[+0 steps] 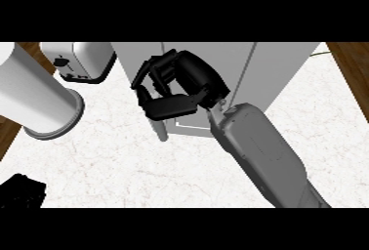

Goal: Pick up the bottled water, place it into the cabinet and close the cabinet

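Note:
My right hand [176, 90] is raised in front of the white cabinet [281, 73] at the top middle, its grey forearm coming in from the lower right. Its fingers [155, 68] and thumb [169, 107] are curled toward each other as if round something. No bottled water shows inside that grasp. A narrow pale strip [163, 131] sticks out below the thumb. A black shape at the lower left edge is my left hand [22, 191], mostly cut off.
A large white cylinder [32, 95] with a grey rim stands at the left. A white toaster [79, 59] sits at the top left beside the cabinet. The counter [130, 171] is pale marble, with brown wood showing past its left and right edges.

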